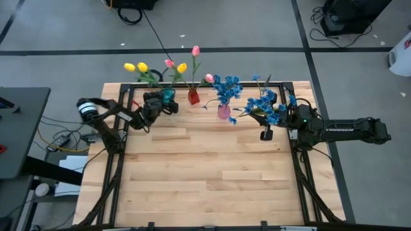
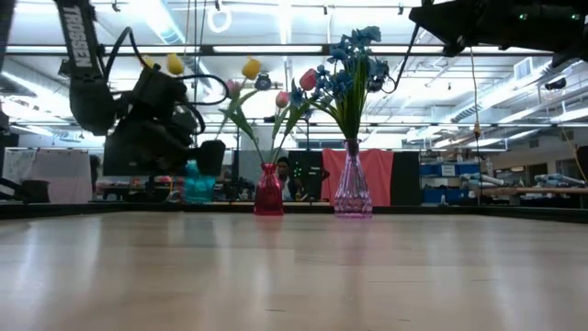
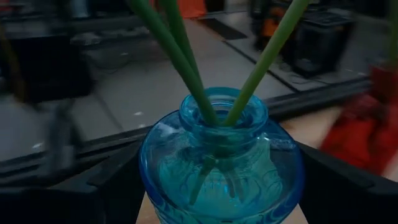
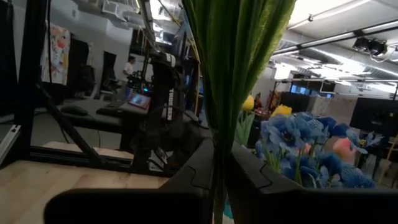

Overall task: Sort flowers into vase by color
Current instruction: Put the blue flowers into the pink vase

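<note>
Three green stems stand in a blue glass vase [image 3: 221, 168] at the table's far left [image 1: 168, 96]; yellow tulip buds [image 1: 142, 67] top them. My left gripper [image 3: 217, 214] holds this vase, one finger on each side. Pink tulips [image 1: 195, 50] stand in a red vase [image 1: 193, 97], blue sprigs [image 1: 226, 86] in a pink vase [image 1: 223, 111]. My right gripper [image 4: 219, 186], at the far right [image 1: 265, 133], is shut on another blue sprig [image 1: 270, 106]. My left gripper: its fingers [image 3: 93, 186] flank the blue vase's body [image 3: 155, 180], reaching in nearly level from the side; they hold the glass. The vase is held upright, clear of the table. My right gripper pinches the blue sprig's green stem and leaves [image 4: 219, 155] between its two fingers [image 4: 193, 174]. The fingers lie across the stem. The sprig is lifted clear of the table.
A black frame [image 1: 154, 85] runs along the table's far edge behind the three vases. The wooden tabletop [image 1: 212, 173] spreads toward the near edge. Beyond the table the low view shows a room with a person [image 2: 283, 170] behind the red vase.
</note>
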### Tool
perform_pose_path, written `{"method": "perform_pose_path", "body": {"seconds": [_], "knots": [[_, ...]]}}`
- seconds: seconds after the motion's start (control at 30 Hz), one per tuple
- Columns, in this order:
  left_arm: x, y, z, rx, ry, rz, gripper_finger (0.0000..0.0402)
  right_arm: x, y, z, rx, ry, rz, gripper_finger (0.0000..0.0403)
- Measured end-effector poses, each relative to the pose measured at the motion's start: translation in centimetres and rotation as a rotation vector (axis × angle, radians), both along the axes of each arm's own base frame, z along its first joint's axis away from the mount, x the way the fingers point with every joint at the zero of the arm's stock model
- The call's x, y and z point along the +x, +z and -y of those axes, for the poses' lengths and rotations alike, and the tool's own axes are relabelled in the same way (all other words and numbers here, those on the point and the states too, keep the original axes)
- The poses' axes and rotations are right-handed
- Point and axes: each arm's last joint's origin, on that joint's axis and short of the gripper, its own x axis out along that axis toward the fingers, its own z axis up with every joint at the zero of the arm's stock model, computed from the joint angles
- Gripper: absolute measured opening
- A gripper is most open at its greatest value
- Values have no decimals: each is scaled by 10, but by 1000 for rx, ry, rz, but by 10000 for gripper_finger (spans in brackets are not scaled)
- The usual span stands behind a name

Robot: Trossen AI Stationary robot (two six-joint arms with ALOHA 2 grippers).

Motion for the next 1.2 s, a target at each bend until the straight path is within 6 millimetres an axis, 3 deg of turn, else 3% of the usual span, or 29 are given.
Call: {"method": "perform_pose_path", "body": {"seconds": [0.17, 0.37, 0.77, 1.2], "knots": [[8, -14, -2, 11, -116, 25, 340, 0, 0, 0, 7, 2, 0, 36], [10, -21, -2, 11, -138, 33, 349, 0, -1, 0, 10, 2, -5, 36], [9, -22, -1, 13, -186, -20, 397, 0, 0, 0, 18, 1, -2, 36], [-15, -14, 29, 49, -217, -22, 399, 0, 0, 1, 33, -19, 6, 36]]}}
